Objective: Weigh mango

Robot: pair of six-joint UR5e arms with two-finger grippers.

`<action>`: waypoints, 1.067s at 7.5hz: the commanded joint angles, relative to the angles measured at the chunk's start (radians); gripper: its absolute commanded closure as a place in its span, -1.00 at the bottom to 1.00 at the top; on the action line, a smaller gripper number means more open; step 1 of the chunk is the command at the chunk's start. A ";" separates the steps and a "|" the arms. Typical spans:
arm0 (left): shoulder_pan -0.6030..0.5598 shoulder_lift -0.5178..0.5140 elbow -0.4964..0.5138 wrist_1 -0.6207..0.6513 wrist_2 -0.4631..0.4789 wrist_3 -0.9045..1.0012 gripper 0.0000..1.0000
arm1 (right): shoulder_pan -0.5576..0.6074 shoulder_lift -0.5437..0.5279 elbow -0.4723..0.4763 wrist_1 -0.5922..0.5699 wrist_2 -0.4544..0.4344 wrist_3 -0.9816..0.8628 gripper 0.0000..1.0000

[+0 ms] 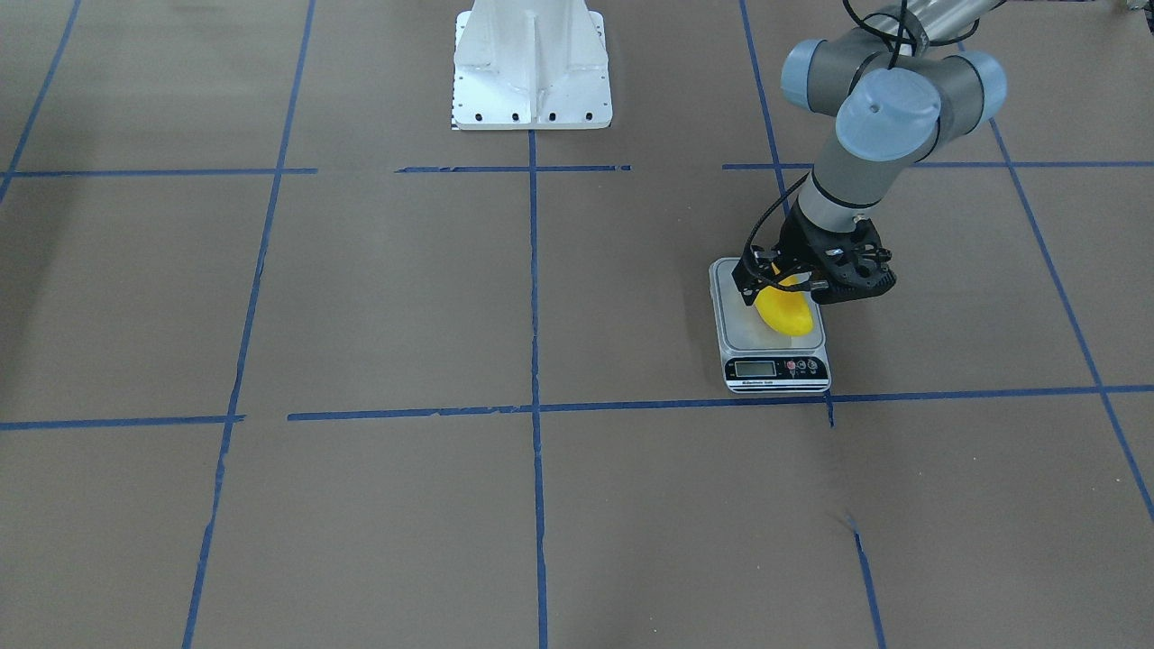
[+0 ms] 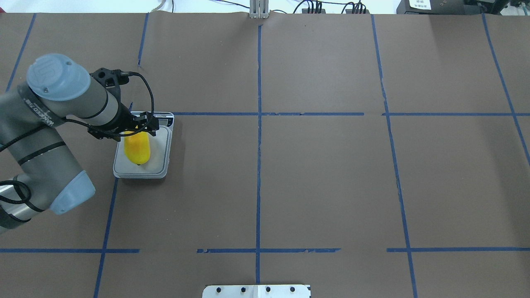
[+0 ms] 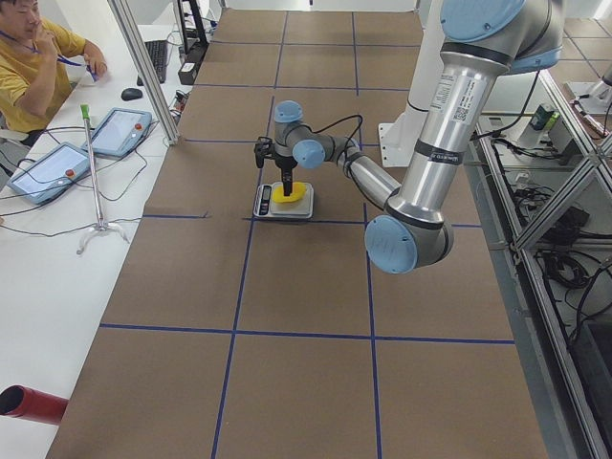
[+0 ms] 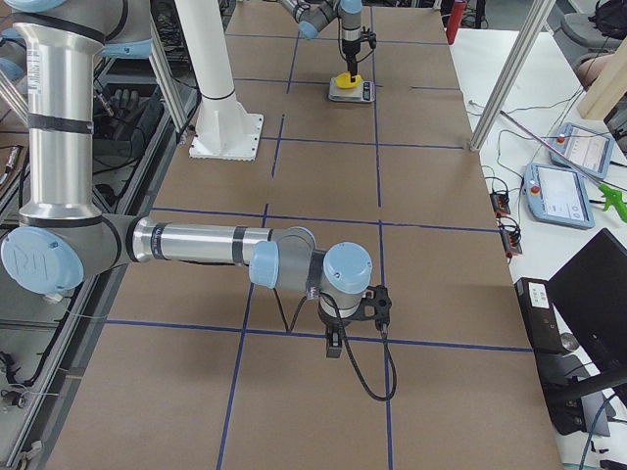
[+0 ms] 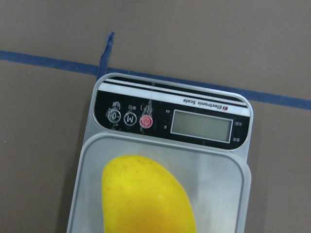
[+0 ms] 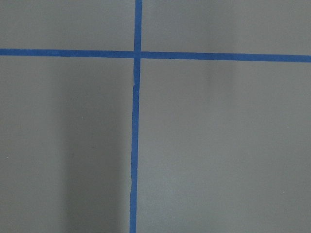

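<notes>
From my station, the left gripper (image 1: pixel 783 287) stood over the scale (image 1: pixel 775 368), fingers open above the mango (image 1: pixel 786 311). The fruit lay lengthwise on the scale's platform, just short of the display (image 5: pixel 201 125). I judged this the set-down step, nearly done. Next I would need to lift clear of the scale for a true reading.

A robotics lab: a table (image 3: pixel 306 382) papered brown and gridded in blue tape (image 2: pixel 258 165), with teach pendants (image 3: pixel 120 131) and a seated operator (image 3: pixel 38 67) alongside.
</notes>
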 commanded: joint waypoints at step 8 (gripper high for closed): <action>-0.831 0.248 0.301 0.011 -0.321 1.199 -1.00 | 0.000 0.000 0.000 0.000 0.000 0.000 -1.00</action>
